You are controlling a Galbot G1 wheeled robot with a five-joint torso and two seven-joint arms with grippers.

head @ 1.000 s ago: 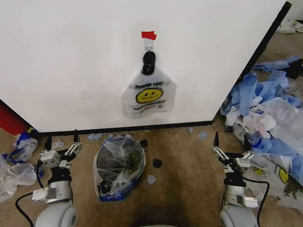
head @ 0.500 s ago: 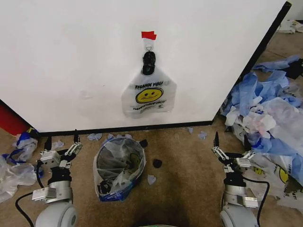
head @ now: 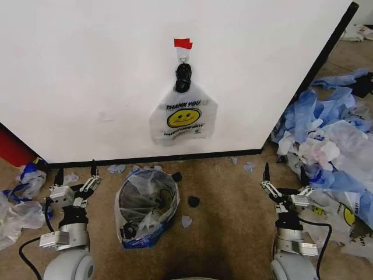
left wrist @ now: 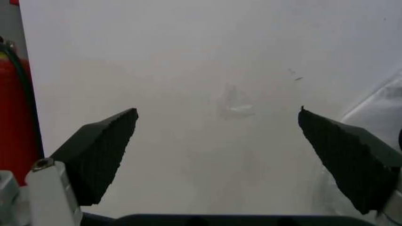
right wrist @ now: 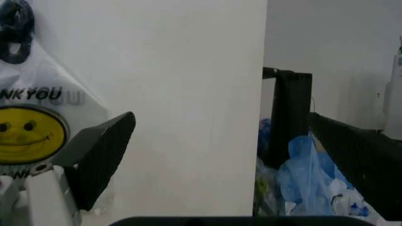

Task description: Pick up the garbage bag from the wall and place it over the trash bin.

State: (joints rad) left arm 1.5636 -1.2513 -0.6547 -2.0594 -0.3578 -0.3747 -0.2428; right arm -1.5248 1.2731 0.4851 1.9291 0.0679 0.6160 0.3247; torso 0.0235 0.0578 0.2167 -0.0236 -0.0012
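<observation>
The garbage bag (head: 183,115), translucent white with a yellow smiley and "THANK YOU" print, hangs by its knotted black top from a small hook (head: 183,57) on the white wall (head: 87,76), under a strip of red tape (head: 183,43). The right wrist view shows part of the garbage bag (right wrist: 31,122). Below it on the floor stands the trash bin (head: 147,207), with crinkly plastic in and around it. My left gripper (head: 76,175) is open, low and left of the bin, facing the wall (left wrist: 220,70). To the bin's right, my right gripper (head: 284,178) is open and low.
A heap of blue and white plastic bags (head: 332,134) covers the floor at the right, past the wall's black-edged corner. More bags (head: 20,198) and a red object (head: 11,149) lie at the left. Small scraps dot the brown floor (head: 227,204) along the baseboard (head: 175,157).
</observation>
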